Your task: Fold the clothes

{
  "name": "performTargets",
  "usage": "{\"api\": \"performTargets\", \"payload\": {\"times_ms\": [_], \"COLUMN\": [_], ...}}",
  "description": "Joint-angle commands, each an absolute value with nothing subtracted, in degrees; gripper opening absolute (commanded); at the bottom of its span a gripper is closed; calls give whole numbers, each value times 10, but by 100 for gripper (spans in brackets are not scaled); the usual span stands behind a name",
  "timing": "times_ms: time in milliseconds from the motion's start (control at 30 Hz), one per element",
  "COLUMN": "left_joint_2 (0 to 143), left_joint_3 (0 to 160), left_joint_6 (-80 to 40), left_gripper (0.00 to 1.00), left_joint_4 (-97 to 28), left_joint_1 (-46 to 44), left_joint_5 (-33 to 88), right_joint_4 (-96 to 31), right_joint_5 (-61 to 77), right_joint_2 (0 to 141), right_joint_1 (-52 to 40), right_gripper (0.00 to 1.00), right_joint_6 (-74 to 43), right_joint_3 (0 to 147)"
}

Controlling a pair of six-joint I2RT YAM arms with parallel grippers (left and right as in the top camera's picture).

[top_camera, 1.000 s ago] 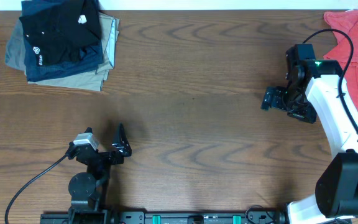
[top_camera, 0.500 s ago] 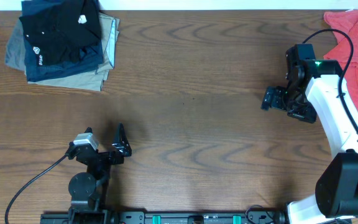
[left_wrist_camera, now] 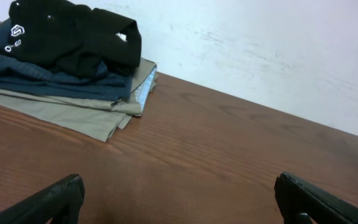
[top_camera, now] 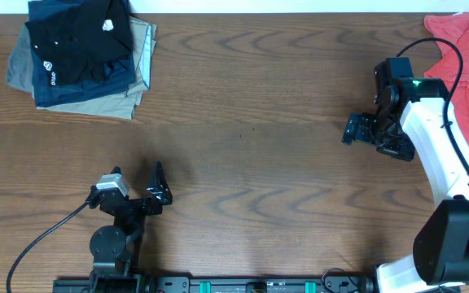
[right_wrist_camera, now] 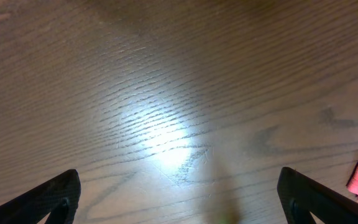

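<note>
Lying folded at the far left corner of the brown wooden table [top_camera: 259,163], the large black soft-fabric shirt with small white logo prints [top_camera: 80,45] tops a stack of navy-blue and khaki folded garments [top_camera: 96,98]. It sits ahead and somewhat left of the left gripper [top_camera: 159,187], the nearer one, which is held well above the table, aimed toward the stack, with its jaws wide apart and empty. The right gripper [top_camera: 355,130], likewise spread and empty, faces bare wood well apart from the stack, near the coral-red T-shirt [top_camera: 462,49].
</note>
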State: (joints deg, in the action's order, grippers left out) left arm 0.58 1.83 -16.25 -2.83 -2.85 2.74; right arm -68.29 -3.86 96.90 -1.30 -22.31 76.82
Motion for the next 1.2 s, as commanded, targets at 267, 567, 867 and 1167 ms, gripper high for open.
{"api": "performTargets", "payload": {"times_ms": [267,567,867,1167], "left_joint_2": [2,2,2,2], "left_joint_3": [2,2,2,2], "left_joint_6": [-151,-151,-151,-151], "left_gripper": [98,98,98,98], "left_joint_4": [-38,-38,-38,-38], "left_joint_1": [-29,-29,-29,-29], "left_joint_5": [17,17,17,17], "right_joint_4": [-683,-683,-684,-578], "right_joint_5": [-41,-41,-42,-64], "right_joint_2": [967,877,735,590], "right_joint_1": [-18,-68,-136,-135], "right_gripper": [99,99,99,99], "right_joint_6": [-222,-222,-222,-220], "right_joint_3": [775,775,775,673]}}
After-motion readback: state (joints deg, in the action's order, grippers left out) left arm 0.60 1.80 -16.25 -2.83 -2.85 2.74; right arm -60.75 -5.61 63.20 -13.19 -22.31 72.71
